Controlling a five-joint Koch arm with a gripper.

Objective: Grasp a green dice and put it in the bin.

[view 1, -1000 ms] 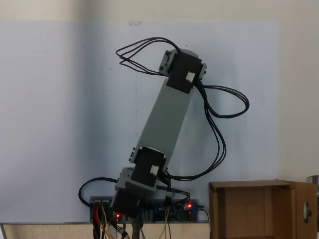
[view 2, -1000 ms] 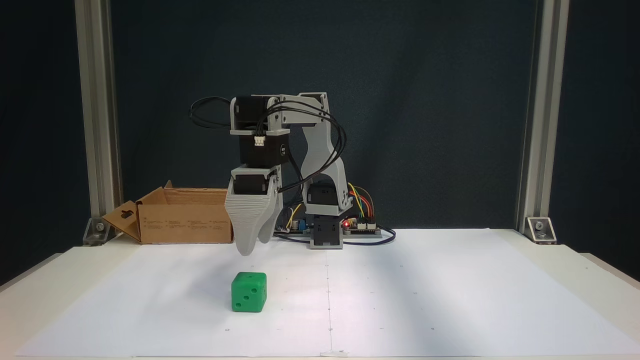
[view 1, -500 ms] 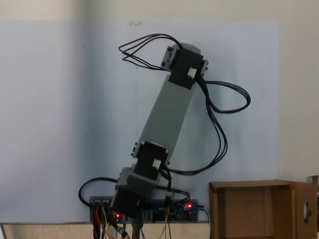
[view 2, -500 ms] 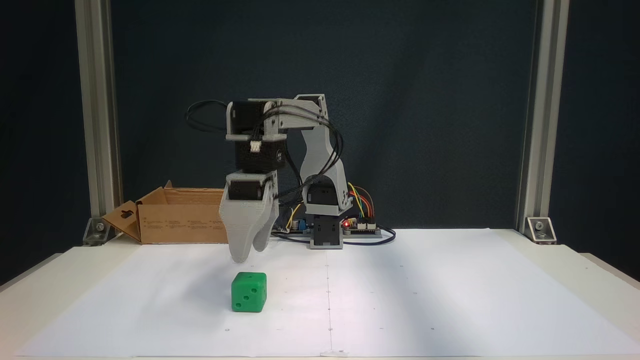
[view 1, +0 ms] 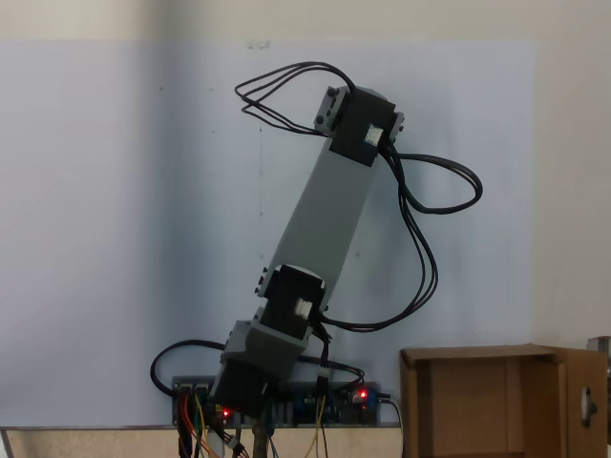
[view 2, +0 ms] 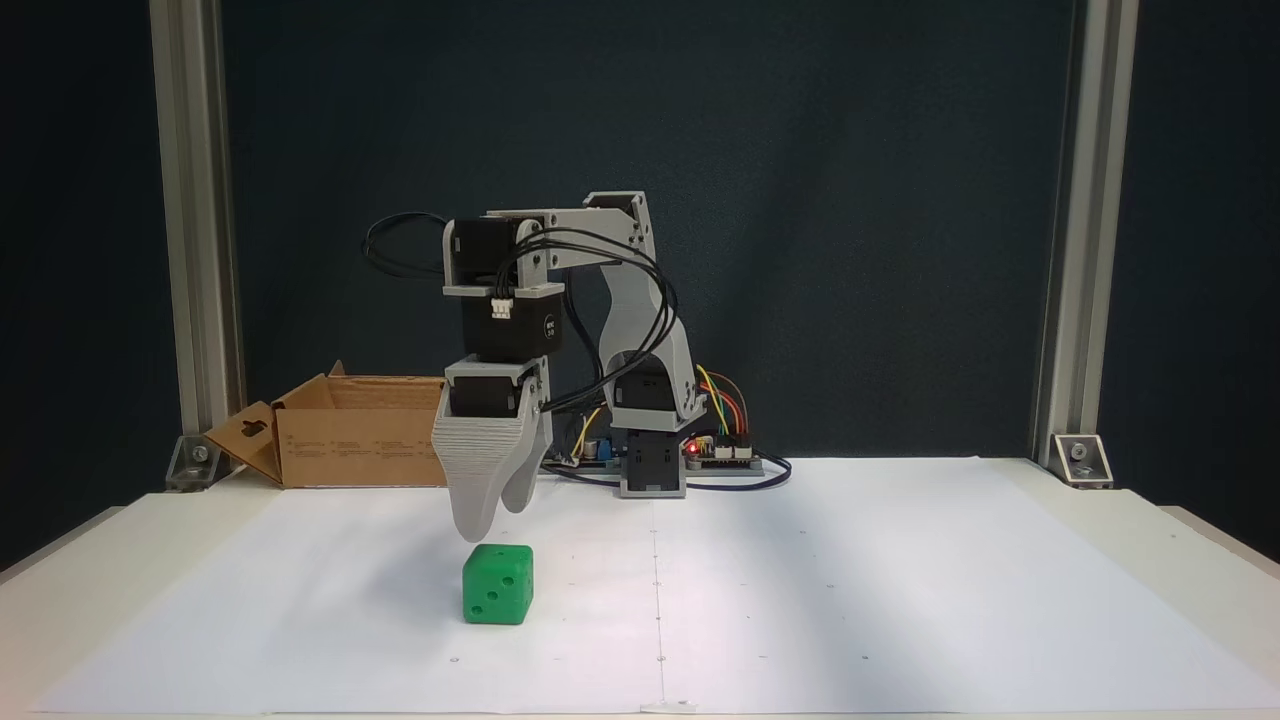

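The green dice [view 2: 497,584] rests on the white paper sheet, with dark dots on its front face. My gripper [view 2: 492,520] hangs point-down just above its top, a little to the left, not touching it. Its grey fingertips [view 2: 470,528] are apart, one in front of the other, and hold nothing. The bin [view 2: 350,440], a brown cardboard box with upright flaps, stands at the back left of the table, behind the gripper. In the fixed view from above, the bin [view 1: 477,401] sits at the lower right, and the arm's grey link [view 1: 320,219] slants over the paper.
The arm's base and a circuit board with coloured wires [view 2: 715,450] sit at the back centre. Metal frame posts [view 2: 195,240] stand at both back corners. The paper sheet [view 2: 850,600] stretches bare to the right of the dice.
The gripper has come down and slightly left, from a little higher above the dice to just over its top. The dice and the bin have not moved.
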